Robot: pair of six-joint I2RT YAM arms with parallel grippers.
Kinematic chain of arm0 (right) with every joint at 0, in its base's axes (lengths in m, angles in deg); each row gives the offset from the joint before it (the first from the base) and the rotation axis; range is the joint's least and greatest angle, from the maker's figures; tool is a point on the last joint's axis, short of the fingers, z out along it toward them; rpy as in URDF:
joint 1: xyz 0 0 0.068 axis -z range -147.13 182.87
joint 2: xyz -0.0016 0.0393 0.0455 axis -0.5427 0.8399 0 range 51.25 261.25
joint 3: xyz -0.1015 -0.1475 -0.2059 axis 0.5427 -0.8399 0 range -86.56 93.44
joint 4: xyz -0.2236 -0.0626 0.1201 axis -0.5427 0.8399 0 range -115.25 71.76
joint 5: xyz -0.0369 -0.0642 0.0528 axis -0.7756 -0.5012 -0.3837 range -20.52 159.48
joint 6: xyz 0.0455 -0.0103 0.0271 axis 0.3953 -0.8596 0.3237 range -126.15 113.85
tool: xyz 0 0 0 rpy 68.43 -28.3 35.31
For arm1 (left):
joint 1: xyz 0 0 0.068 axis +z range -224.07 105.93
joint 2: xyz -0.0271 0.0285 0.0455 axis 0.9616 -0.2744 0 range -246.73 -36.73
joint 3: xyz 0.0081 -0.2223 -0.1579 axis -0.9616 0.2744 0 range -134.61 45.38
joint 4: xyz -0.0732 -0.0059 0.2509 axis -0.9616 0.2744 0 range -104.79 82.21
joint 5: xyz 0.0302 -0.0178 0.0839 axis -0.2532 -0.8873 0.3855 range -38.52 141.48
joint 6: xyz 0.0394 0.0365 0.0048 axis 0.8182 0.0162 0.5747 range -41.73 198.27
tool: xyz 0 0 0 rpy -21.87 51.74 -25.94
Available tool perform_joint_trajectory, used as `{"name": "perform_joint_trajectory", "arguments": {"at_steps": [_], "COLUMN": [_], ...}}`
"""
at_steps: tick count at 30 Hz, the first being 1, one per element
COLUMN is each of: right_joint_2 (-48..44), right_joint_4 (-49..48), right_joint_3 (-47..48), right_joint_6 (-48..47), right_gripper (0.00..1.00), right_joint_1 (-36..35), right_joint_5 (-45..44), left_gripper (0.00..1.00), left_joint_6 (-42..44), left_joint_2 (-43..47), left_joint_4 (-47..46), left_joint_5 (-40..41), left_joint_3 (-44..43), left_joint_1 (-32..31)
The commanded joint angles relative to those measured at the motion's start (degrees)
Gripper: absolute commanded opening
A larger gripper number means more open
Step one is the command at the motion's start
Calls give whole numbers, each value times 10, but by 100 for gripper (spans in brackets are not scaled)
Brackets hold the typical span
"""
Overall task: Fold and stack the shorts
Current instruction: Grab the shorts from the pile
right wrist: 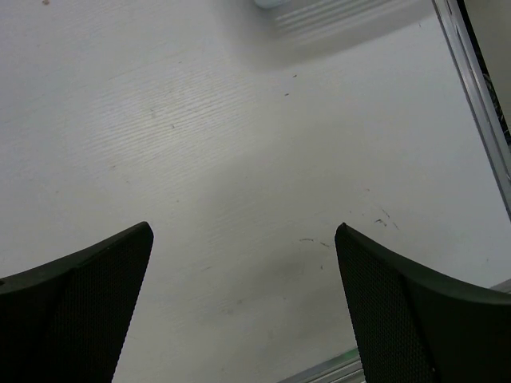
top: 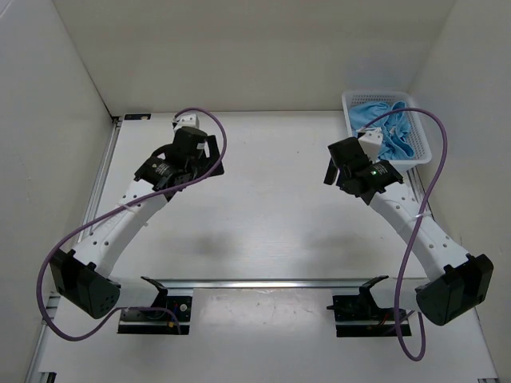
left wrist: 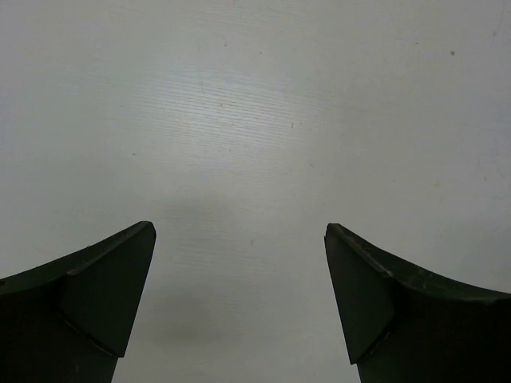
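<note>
We hold left fingers (left wrist: 96,295) and right fingers (right wrist: 88,303) wide and empty above the counter (top: 271,215), ready to grasp. The shorts (top: 391,129) lie bunched in the basket (top: 375,94) at the far right corner.

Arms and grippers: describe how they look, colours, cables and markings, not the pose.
Both the left arm and the right arm have white curved links with black joints and black wrists. A purple cable loops along each. A green light glows on the right wrist. The left gripper and right gripper have dark wedge-shaped fingers.
</note>
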Motion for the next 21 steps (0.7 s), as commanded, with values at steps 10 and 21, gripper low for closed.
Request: {"name": "perform_joint_trajectory", "arguments": {"at_steps": [10, 21], "right_joint_2": [37, 382], "right_joint_4": [-25, 59], "right_joint_3": [55, 497], "right_joint_6": [-79, -130], "right_gripper": [99, 94], "right_joint_1": [49, 296], "right_joint_5": [9, 230], "left_gripper": [99, 99], "left_joint_6": [-19, 11], "left_joint_2": [32, 25], "left_joint_4": [19, 19], "left_joint_5": [-27, -20], "left_joint_3": [26, 14], "left_joint_1": [27, 38]}}
